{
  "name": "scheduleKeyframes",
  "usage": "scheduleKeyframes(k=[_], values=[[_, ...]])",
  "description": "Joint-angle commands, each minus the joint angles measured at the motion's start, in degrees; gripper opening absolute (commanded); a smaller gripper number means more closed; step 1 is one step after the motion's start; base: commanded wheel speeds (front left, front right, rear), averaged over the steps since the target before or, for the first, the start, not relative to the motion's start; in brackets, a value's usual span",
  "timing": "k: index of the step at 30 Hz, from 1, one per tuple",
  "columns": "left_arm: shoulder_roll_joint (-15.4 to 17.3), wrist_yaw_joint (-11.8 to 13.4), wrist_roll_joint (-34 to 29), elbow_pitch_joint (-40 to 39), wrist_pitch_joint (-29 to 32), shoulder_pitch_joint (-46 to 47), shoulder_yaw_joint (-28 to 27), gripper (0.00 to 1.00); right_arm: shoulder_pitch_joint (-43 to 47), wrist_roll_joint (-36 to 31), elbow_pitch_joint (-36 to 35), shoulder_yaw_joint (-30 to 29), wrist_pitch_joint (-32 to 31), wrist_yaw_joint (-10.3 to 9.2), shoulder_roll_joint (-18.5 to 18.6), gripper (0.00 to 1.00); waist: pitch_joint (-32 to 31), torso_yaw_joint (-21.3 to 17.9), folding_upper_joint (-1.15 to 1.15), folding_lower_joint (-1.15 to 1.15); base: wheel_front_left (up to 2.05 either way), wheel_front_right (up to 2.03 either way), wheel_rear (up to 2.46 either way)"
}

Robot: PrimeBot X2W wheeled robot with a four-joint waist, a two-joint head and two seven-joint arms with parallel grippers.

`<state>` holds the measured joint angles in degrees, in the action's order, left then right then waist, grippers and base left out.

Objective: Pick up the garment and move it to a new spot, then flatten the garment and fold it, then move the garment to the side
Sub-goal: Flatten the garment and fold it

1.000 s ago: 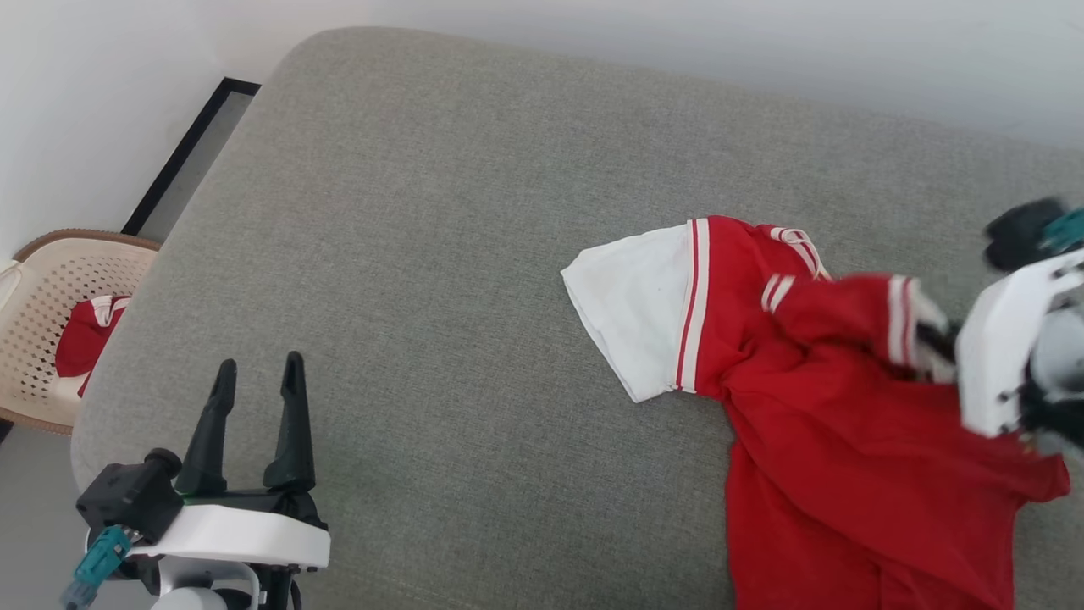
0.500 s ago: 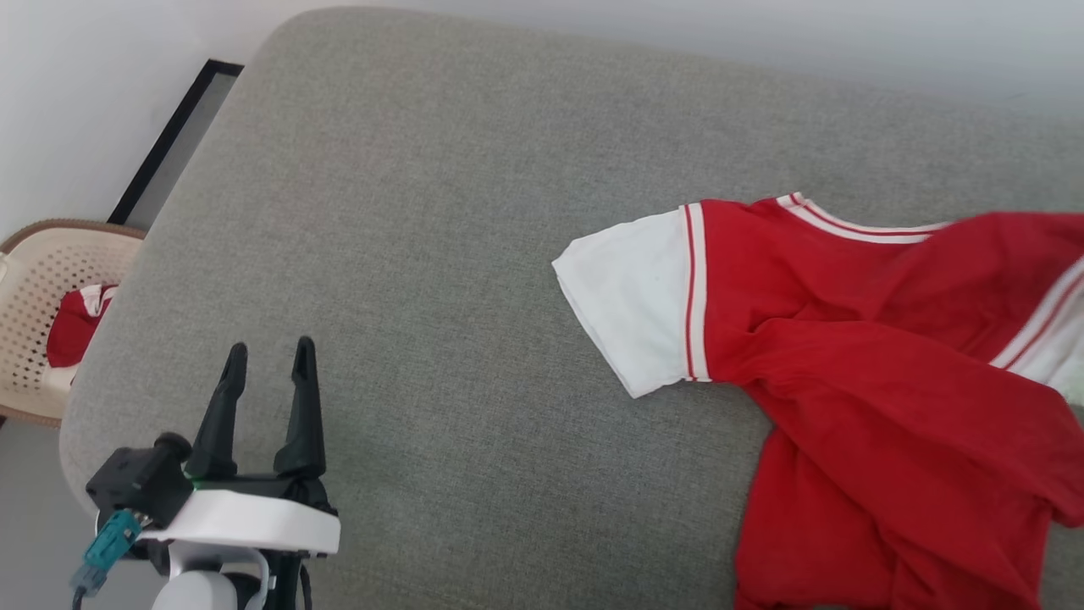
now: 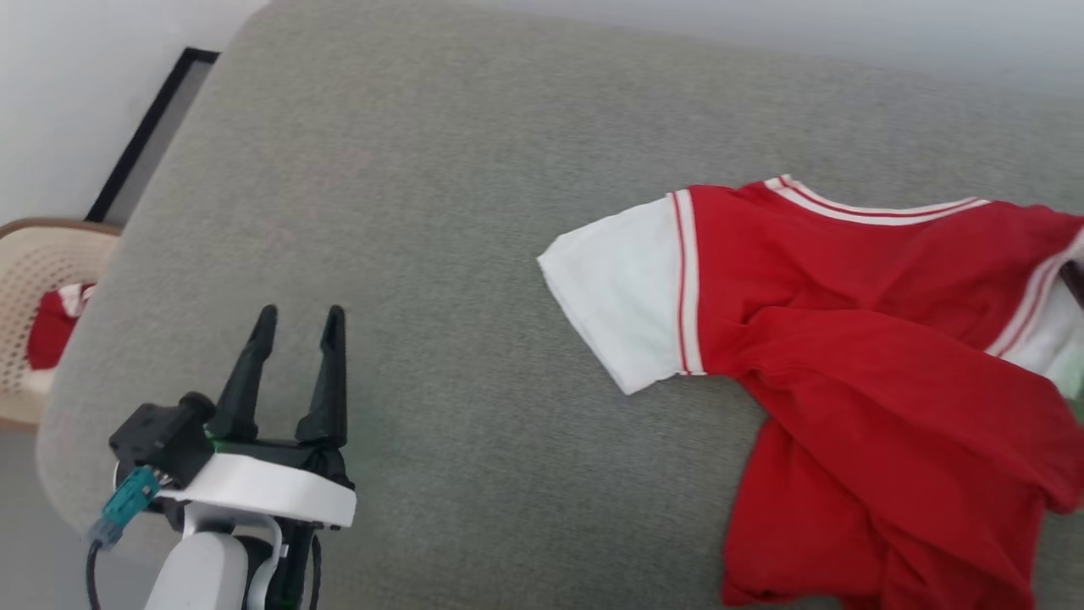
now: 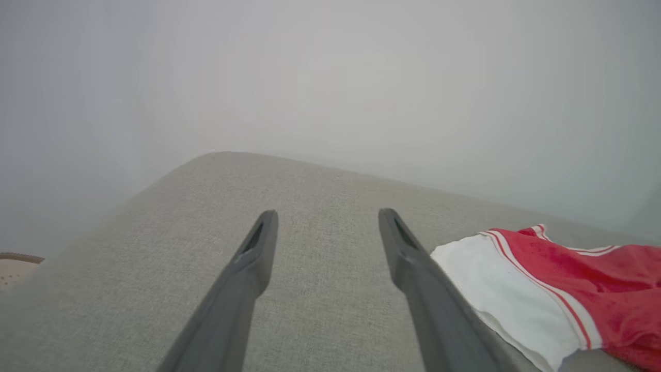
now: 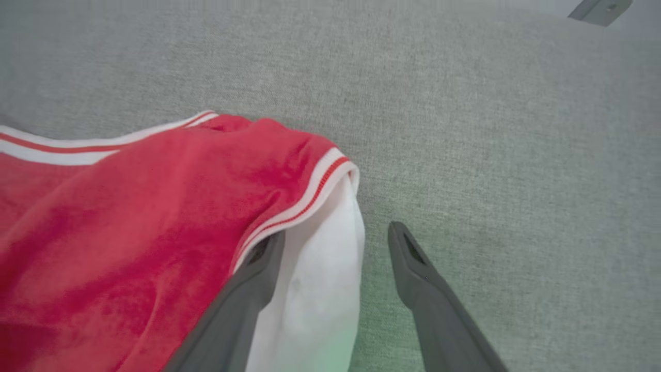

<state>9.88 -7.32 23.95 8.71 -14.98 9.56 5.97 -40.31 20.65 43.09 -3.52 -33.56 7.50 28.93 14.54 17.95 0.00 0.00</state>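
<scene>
The garment (image 3: 847, 339), a red jersey shirt with white sleeves and stripe trim, lies crumpled on the right half of a grey cushion (image 3: 423, 212). One white sleeve (image 3: 627, 296) points left and lies flat. In the right wrist view my right gripper (image 5: 335, 232) is open, its fingers on either side of the other white sleeve (image 5: 320, 289), which rests on the cushion beside the garment's red body (image 5: 155, 206). My left gripper (image 3: 300, 318) is open and holds nothing, hovering over the cushion's front left, well left of the shirt. From the left wrist view the gripper (image 4: 328, 214) has the garment (image 4: 568, 268) just beyond its right finger.
A beige perforated basket (image 3: 25, 263) stands on the floor left of the cushion, with another red-and-white cloth (image 3: 51, 326) in it. A black strip (image 3: 144, 140) runs along the floor by the white wall. The cushion's rounded front left corner is close under my left arm.
My right gripper, shut on the sleeve a second ago, has pulled it to the right, spreading the shirt's top, and has now opened. The head camera has shifted.
</scene>
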Motion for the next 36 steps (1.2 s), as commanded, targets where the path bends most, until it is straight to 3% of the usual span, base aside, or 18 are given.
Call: scheduleKeyframes(k=[1,8,16,21,28,36], values=[[0.7,-0.2,0.6,0.4,-0.3,1.0,0.7,1.00,-0.4,0.7,-0.3,0.2,0.6,-0.03,0.2,1.00,-0.4,-1.1,0.00,0.00,0.00,0.00,0.00],[6.3,-0.2,5.2,1.8,2.7,4.1,6.5,1.00,2.4,3.9,-7.5,3.0,5.0,-0.02,0.2,1.00,-2.5,-6.4,0.00,0.00,0.00,0.00,0.00],[13.1,-0.2,10.8,2.7,10.4,8.1,12.1,1.00,10.2,7.5,-21.9,4.5,11.1,-0.02,-2.5,1.00,-4.1,-14.2,0.00,0.00,0.00,0.00,0.00],[16.6,-0.2,15.2,5.3,15.8,11.5,15.7,1.00,15.6,6.4,-30.6,4.1,15.4,-0.02,-5.5,1.00,-4.3,-18.4,0.00,0.00,0.00,0.00,0.00],[19.7,-0.2,21.6,12.5,26.9,18.6,20.4,1.00,22.5,2.5,-39.6,3.1,21.9,-0.02,-10.1,1.00,-3.9,-22.7,0.00,0.00,0.00,0.00,0.00],[21.0,-0.2,26.0,22.3,38.8,27.0,23.8,1.00,27.2,0.0,-45.1,1.9,25.8,-0.02,-15.3,1.00,-2.7,-25.9,0.00,0.00,0.00,0.00,0.00]])
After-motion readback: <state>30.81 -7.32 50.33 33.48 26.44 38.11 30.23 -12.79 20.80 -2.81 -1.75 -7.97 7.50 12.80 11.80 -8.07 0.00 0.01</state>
